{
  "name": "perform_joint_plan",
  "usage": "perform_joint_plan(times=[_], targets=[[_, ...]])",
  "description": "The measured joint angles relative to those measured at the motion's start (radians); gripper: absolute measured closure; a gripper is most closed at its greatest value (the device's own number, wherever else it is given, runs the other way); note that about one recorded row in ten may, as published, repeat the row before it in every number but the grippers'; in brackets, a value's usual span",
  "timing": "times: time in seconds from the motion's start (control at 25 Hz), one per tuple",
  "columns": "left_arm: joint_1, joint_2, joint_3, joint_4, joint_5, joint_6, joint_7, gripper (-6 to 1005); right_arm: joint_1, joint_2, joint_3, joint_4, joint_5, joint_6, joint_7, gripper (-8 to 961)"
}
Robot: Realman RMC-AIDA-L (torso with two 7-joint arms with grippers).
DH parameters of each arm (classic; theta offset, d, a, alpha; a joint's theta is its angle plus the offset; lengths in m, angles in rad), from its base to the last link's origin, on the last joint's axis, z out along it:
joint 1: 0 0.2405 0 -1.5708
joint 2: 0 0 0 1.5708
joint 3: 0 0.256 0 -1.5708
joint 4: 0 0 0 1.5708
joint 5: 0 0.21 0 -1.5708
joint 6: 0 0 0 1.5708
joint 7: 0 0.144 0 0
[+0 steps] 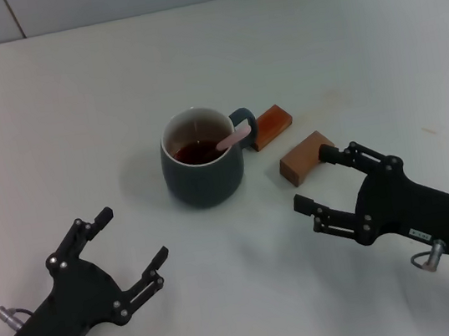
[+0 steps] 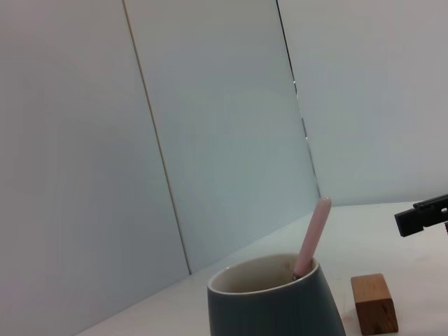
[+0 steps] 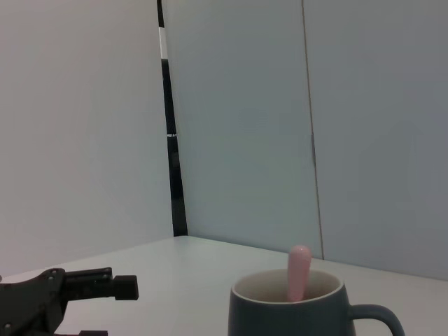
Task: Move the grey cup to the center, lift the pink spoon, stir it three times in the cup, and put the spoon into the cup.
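Now: left claw (image 1: 132,251) spread, empty | right claw (image 1: 315,180) spread, empty

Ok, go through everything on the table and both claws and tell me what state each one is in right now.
grey cup: upright on the table, holding dark liquid and the spoon.
pink spoon: standing in the cup, handle leaning on the rim by the cup handle.
two wooden blocks: lying on the table beside the cup, apart from it.
left claw: open, empty, near the cup.
right claw: open, empty, by the nearer block.
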Motion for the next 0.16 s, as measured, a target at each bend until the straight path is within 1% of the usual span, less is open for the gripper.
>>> perform_joint_plan(times=[0.16], targets=[[0.0, 0.0, 0.0, -0.001, 0.0, 0.0, 0.0, 144, 0.002, 0.001, 0.0, 0.001, 0.0, 0.007, 0.002, 136]])
